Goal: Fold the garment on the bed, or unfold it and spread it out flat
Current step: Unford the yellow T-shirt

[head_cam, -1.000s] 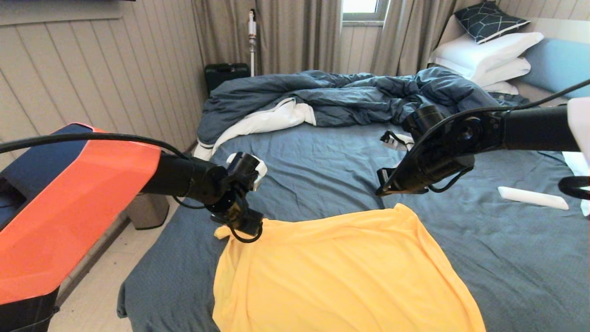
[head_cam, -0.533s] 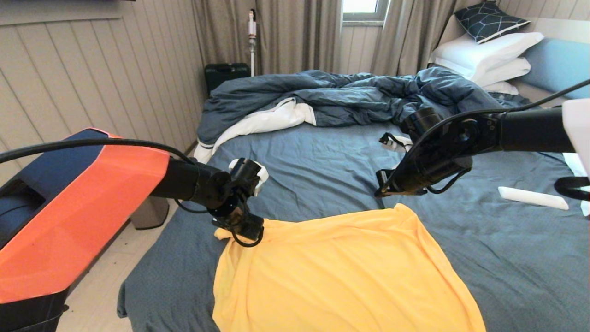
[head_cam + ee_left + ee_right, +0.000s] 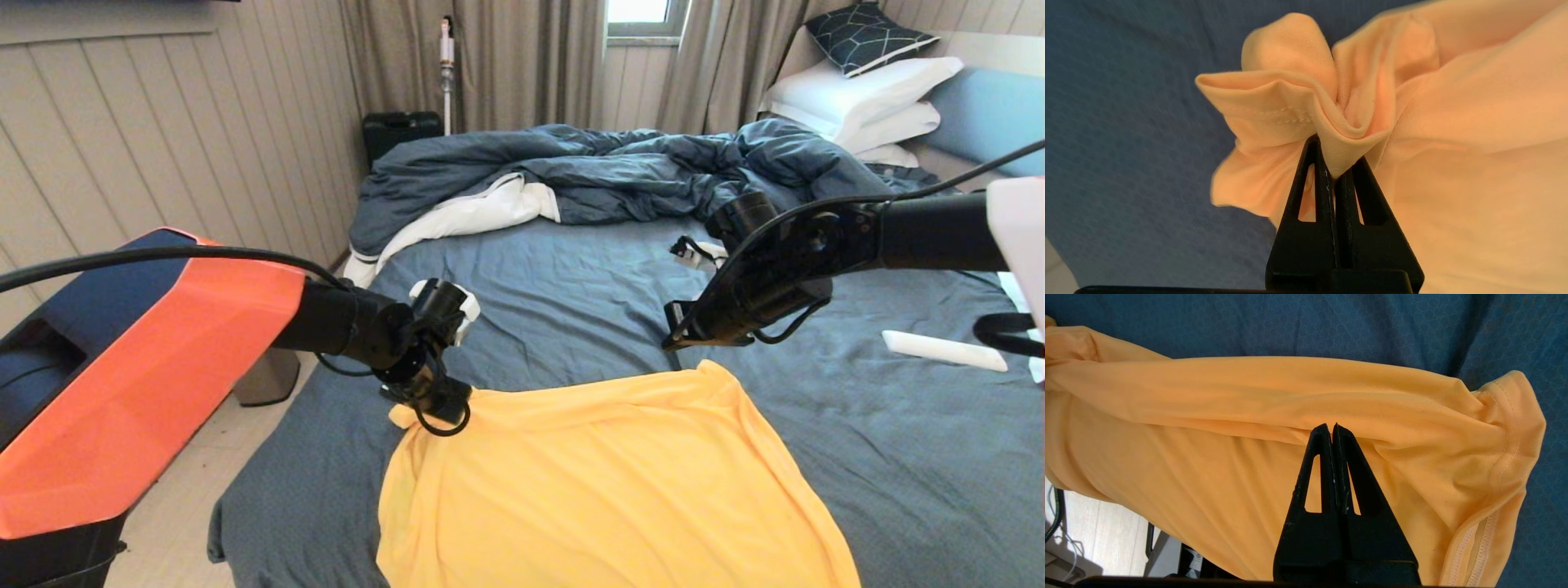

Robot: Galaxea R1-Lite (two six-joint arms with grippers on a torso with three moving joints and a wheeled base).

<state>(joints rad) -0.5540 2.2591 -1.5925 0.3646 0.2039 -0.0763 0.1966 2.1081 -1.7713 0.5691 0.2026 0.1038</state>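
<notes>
The T-shirt (image 3: 604, 482) lay on the near part of the bed (image 3: 571, 294), spread over the blue sheet, and its near edge hung down past the edge of the bed. Its far edge made a long soft fold. The head view showed only that the left gripper (image 3: 437, 404) sat at the far left corner of the shirt. The left wrist view showed more: the two black fingers (image 3: 1316, 183) were pressed together on a bunched piece of the hem, so the left gripper (image 3: 1335, 165) pinched the T-shirt (image 3: 1474, 143), and the cloth stood up in folds around the tips.

The right gripper (image 3: 673, 336) was above the far edge of the shirt, near its right corner. In the head view I could not tell if it touched the cloth. The right wrist view showed the right gripper (image 3: 1332, 430) with fingers closed against each other and nothing between them, its tips over the long fold of the T-shirt (image 3: 1208, 416), and a stitched sleeve hem to one side.

Farther on the bed lay a rumpled duvet (image 3: 620, 171), and white pillows (image 3: 857, 98) were at the far right. A small white object (image 3: 943, 349) lay on the sheet to the right.
</notes>
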